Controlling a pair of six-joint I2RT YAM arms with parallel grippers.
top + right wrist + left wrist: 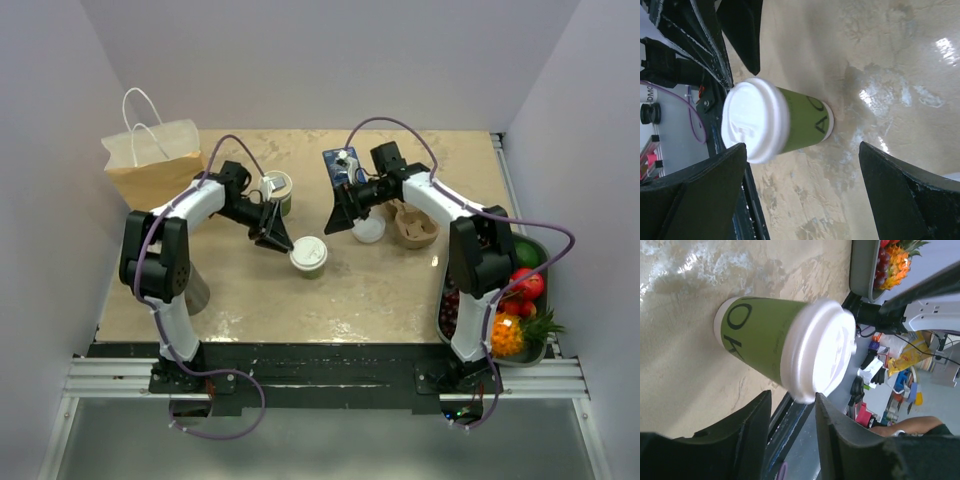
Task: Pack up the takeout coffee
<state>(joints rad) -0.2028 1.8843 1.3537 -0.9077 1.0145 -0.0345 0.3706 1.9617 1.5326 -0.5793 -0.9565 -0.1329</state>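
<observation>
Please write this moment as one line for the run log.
green paper cup with white plastic lid: upright, not held | left gripper: open, beside cup | right gripper: open, empty

From the top: lidless green cup (pixel 281 186) half hidden behind the left arm (pixel 190 208). White round thing (pixel 370 232) under the right gripper (pixel 340 222) partly covered, impossible to identify. Brown pulp carrier (pixel 418 228) partly behind the right arm (pixel 470 250). In the wrist views: left fingers (pixel 740 435) and right fingers (pixel 700 195) cut off by the bottom edge, fruit tray (pixel 862 270) by the top edge. Only 2 letters readable on the takeout coffee (pixel 805 125).
</observation>
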